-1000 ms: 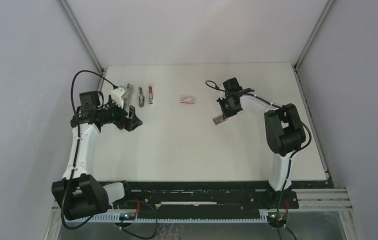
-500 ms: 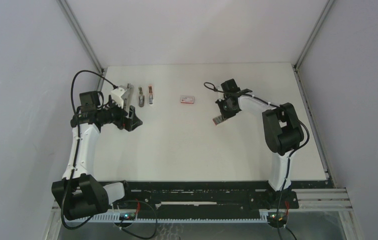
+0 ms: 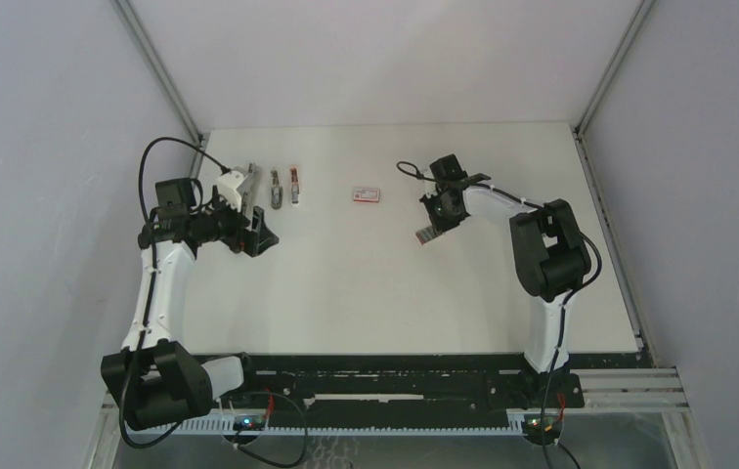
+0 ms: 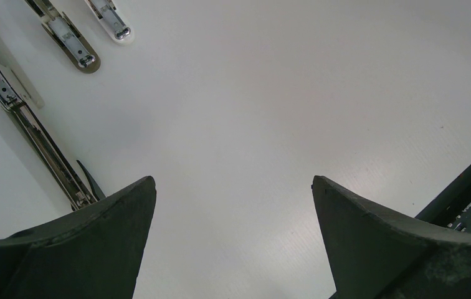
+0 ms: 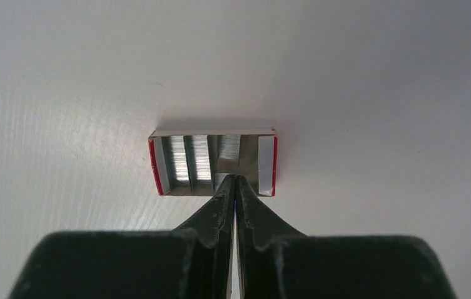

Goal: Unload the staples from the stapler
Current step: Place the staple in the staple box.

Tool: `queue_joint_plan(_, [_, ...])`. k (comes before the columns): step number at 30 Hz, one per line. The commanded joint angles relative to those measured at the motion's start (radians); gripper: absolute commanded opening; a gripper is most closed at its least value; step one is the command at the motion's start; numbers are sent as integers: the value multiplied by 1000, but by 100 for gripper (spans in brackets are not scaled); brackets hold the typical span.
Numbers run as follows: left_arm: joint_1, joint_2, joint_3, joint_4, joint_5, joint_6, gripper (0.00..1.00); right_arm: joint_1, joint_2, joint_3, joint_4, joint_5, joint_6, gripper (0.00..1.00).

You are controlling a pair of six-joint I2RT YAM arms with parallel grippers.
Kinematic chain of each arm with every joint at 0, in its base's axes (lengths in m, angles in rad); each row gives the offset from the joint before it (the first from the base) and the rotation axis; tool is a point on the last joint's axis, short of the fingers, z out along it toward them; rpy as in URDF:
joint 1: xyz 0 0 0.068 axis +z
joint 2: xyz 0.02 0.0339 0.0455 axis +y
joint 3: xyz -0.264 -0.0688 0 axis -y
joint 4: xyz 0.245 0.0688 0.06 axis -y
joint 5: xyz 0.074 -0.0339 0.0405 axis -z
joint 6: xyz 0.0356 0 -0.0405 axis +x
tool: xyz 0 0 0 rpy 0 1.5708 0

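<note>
Right gripper [image 5: 234, 182]: closed tight, tips met at the near wall of the tray [image 5: 266, 163]; a pinch cannot be confirmed.
Staples [image 5: 186, 159]: grey strips lying in that tray, which is best moved level and slowly so none are spilled.
Left gripper [image 4: 233, 180]: spread wide, nothing held, high above the table.
Red-and-white box [image 3: 367, 194]: set farther back, apart from the tray.

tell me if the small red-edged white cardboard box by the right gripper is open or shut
Open: the red-edged white cardboard box has no lid, and grey metal staple strips show inside.
</note>
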Motion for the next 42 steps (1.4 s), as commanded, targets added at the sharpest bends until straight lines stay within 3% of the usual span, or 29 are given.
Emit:
queue_joint_plan(1, [9,-24,-37,23,25,-1,100,10,4,43,17,8,-5,0])
queue_joint_plan(24, [9,-23,-38,23,25,-1,100,13,-15,51,6,13,-1,9])
queue_joint_plan(35, [9,-22,-37,23,24,-3,100,9,-100,72,-31,13,-8,10])
queue_joint_plan(38, [10,-23,-37,22,24,-4,100,5,-151,76,-39,46,-39,14])
queue_joint_plan(42, [10,-28,-34,23,26,-7,100,-4,-224,70,-32,95,-87,29])
